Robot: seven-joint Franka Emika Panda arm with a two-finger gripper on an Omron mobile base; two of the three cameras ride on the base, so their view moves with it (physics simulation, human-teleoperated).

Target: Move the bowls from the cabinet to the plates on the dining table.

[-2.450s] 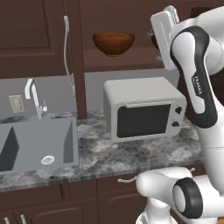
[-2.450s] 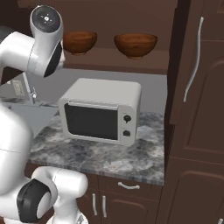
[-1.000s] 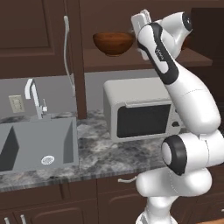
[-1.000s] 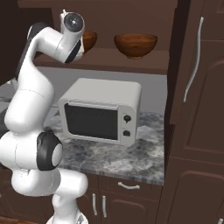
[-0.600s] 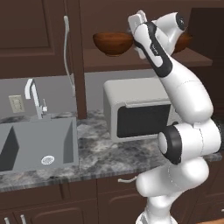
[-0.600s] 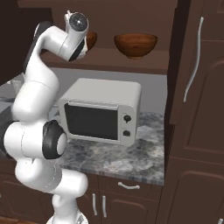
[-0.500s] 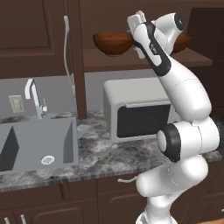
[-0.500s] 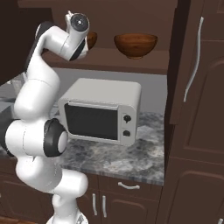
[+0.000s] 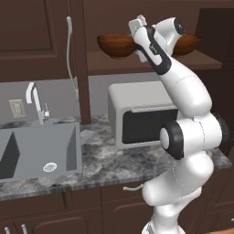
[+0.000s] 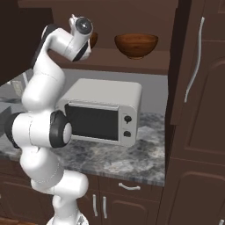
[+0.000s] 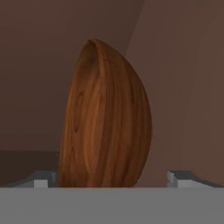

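Observation:
Two reddish-brown bowls stand on the shelf of the open cabinet (image 9: 137,64). In the hand view the left bowl (image 11: 105,118) looms close, seen from the side, and its lower part lies between the two fingertips (image 11: 41,179) of my open gripper (image 11: 111,180). From the left base view my gripper (image 9: 132,39) is at the right rim of that bowl (image 9: 114,45). The other bowl (image 10: 136,45) stands free further right on the shelf (image 10: 132,61). Whether a finger touches the left bowl I cannot tell. The plates and the dining table are out of view.
A white microwave (image 10: 103,112) stands on the marble counter (image 9: 105,162) under the shelf. The sink (image 9: 36,151) and faucet (image 9: 36,103) are to the left. The open cabinet door (image 10: 193,66) with its silver handle hangs at the right.
My arm has risen and the hand has reached forward to the left bowl. The jaws have stayed open and both bowls have stayed put.

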